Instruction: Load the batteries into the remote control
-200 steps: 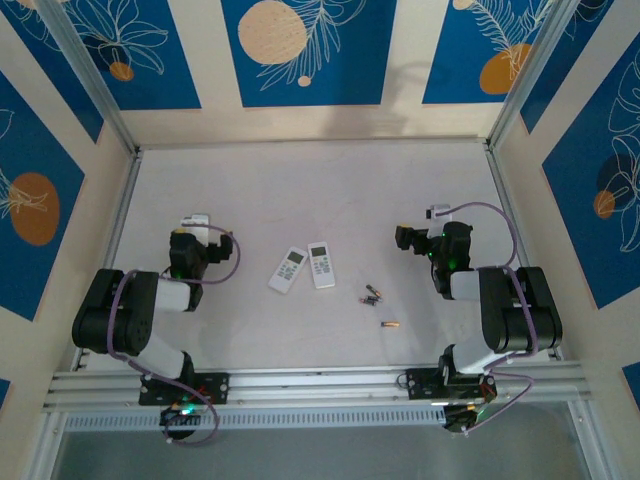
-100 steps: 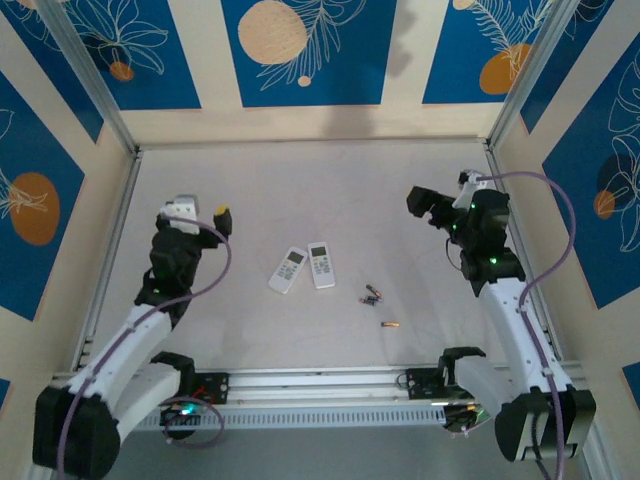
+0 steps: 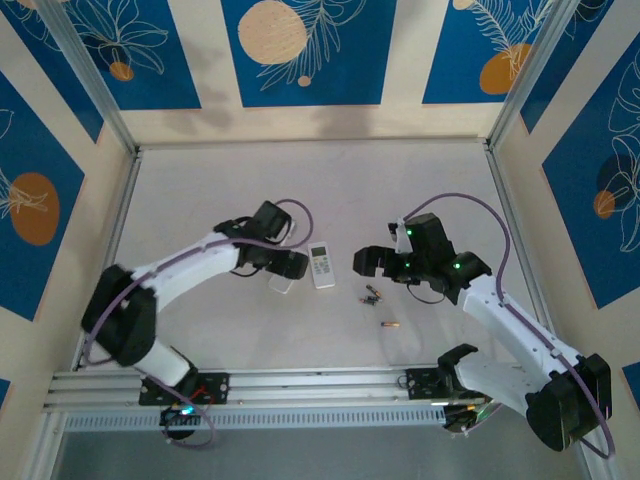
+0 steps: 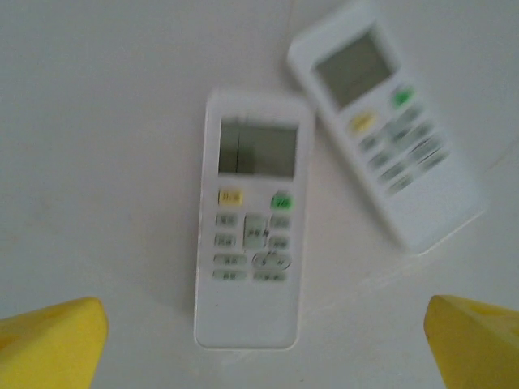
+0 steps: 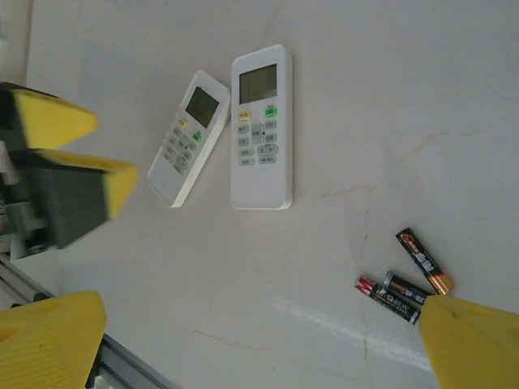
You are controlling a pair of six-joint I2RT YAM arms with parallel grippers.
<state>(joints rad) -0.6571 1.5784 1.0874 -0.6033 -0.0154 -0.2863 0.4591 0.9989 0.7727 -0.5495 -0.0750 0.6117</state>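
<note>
Left gripper (image 3: 288, 264) hung over the remotes (image 3: 321, 265), right gripper (image 3: 366, 261) beside them; both wide open, empty. Batteries (image 5: 403, 289) nearby looked light, stiff, roll-prone; best pinched mid-body.

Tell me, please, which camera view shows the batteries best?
The right wrist view: the batteries lie close and sharp, labels showing. In the top view they are tiny specks right of the remotes.
</note>
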